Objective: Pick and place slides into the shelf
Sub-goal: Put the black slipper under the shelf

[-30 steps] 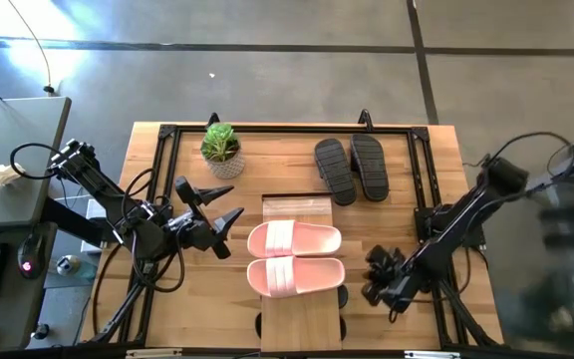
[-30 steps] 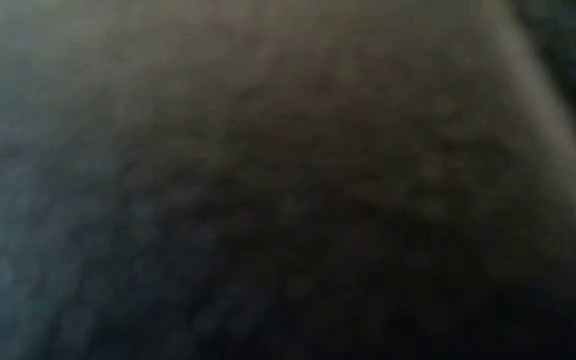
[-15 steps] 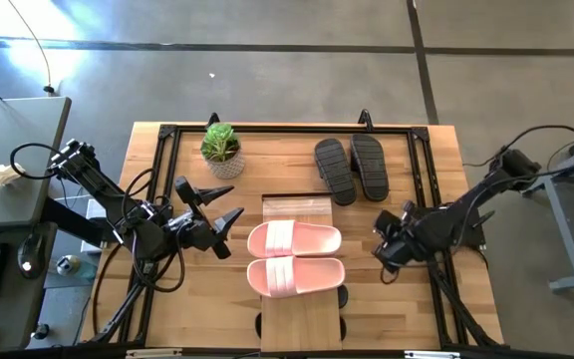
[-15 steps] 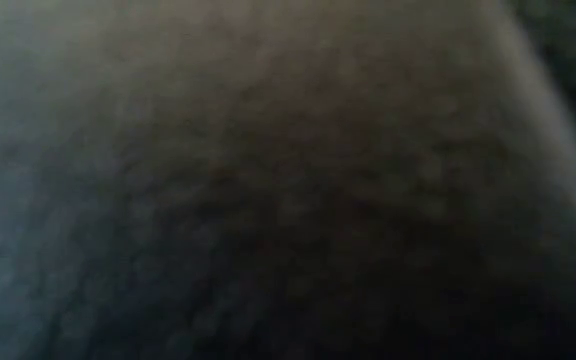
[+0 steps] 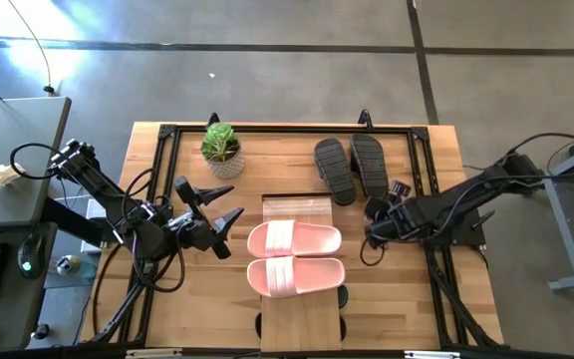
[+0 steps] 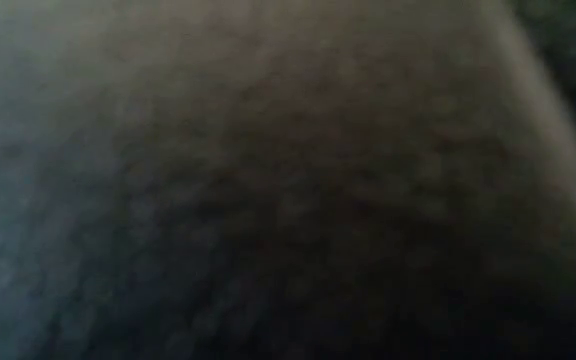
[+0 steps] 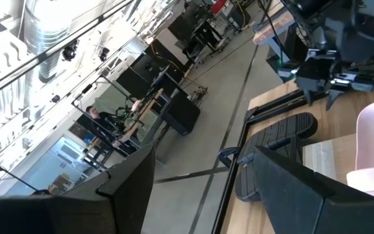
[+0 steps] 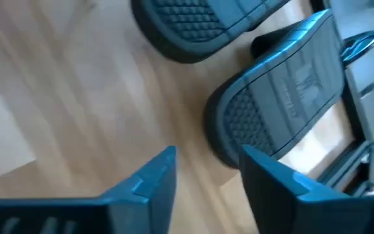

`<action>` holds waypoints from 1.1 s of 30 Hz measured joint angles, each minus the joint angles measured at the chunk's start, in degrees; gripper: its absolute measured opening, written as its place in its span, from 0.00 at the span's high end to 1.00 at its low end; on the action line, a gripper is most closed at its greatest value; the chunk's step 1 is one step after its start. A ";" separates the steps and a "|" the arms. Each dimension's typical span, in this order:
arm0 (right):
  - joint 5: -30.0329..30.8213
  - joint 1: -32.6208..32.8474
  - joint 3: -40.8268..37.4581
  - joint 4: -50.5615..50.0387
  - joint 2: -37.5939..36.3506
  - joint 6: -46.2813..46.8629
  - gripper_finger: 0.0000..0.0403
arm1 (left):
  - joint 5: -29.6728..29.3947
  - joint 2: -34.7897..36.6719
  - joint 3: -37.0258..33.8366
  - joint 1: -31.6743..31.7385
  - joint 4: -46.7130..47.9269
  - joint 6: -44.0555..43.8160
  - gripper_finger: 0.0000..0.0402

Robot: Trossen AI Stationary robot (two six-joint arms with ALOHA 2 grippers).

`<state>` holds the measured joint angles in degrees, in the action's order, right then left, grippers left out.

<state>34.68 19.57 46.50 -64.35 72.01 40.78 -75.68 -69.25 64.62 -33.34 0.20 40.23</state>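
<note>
Slides in pale pink [image 5: 294, 258] lay side by side on the light-wood top of the shelf [image 5: 301, 317], which stood at the near middle of the table [image 5: 422, 319], its long plank running from the near edge toward the centre. Both pink slides lay crosswise on the plank, straps up. A dark shape showed at each side of the shelf's near end, too little of it visible to identify.

To the left of the pink pair the left gripper [image 5: 223, 218] hung above the table with its fingers spread wide, gripping nothing. To the right of the pair the right gripper [image 5: 380, 221] reached in from the right edge, low over the wood just near of the black slides [image 5: 351, 168]; its wrist view showed its fingers [image 8: 149, 183] apart and empty, with the end of one black slide [image 8: 284, 81] just beyond them. Raised lettering ran along that slide's upturned sole, but I could not read it.

Farther back, the two black slides lay next to each other, right of centre toward the far edge. A small potted plant [image 5: 221, 149] stood at the far left of the table. The low view was dark and showed nothing recognisable.
</note>
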 joint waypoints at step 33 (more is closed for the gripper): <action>5.98 -7.32 -7.10 8.86 19.12 -4.74 0.52 | 0.00 0.02 0.00 0.00 2.93 -1.66 0.39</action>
<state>40.65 12.25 39.40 -55.49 91.13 36.04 -75.68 -69.23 64.62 -33.34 3.14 38.57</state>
